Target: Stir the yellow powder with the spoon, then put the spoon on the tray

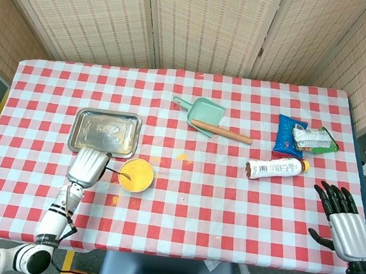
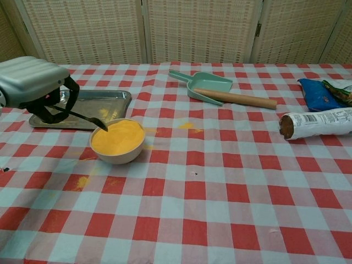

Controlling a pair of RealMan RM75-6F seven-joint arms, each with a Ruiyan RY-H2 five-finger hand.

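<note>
Your left hand point(image 2: 30, 82) holds the spoon point(image 2: 88, 119) tight, its tip just above the yellow powder point(image 2: 117, 136) in the bowl point(image 2: 116, 154) just beside the tray point(image 2: 55, 116), so now you should stir gently.

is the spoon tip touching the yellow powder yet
Not yet. The chest view shows the spoon, held by the left robot hand, with its tip just above the yellow powder at the bowl's left edge.

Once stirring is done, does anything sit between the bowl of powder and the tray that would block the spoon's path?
Nothing visible does. The left hand holds the spoon at the rim of the bowl, and the tray lies directly behind it, its surface bare apart from powder traces.
</note>
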